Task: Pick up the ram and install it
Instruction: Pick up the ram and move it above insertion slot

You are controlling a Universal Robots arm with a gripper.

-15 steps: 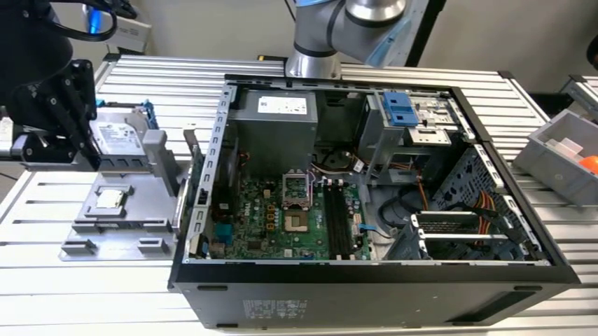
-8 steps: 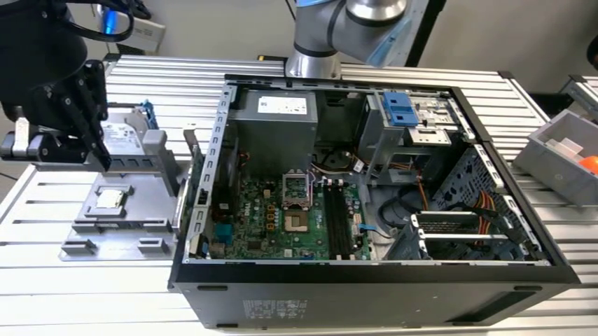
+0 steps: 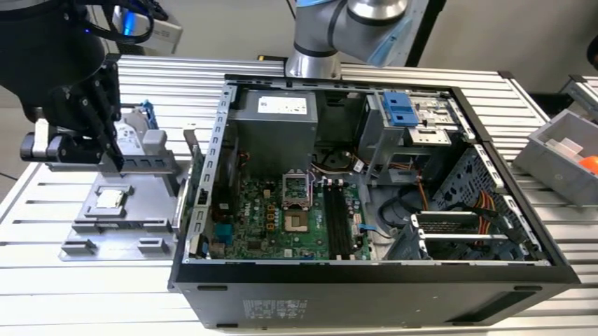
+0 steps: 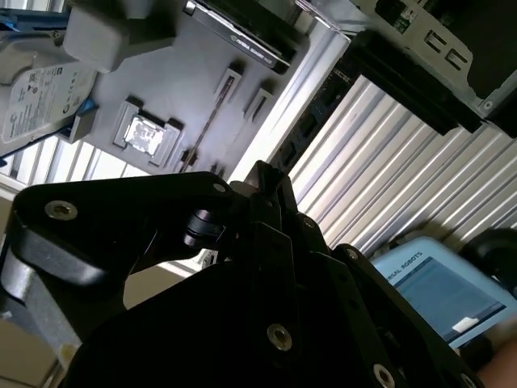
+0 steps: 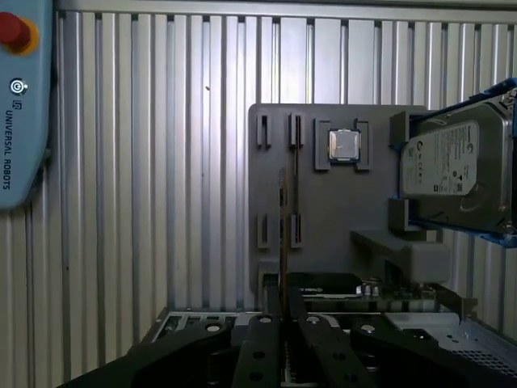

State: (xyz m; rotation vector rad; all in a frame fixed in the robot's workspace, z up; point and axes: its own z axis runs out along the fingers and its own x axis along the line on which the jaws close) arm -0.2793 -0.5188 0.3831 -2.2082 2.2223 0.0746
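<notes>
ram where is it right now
In the first wrist view the ram is edge-on in the claw, over the grey tray on the exterior view's left of the computer case.

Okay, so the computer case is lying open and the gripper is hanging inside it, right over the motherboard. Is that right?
Not quite. The computer case is open, but the gripper hangs outside it, over the grey parts tray that sits beside the case at the exterior view's left. The exterior view shows this, with the motherboard lying inside the case, away from the gripper.
</notes>
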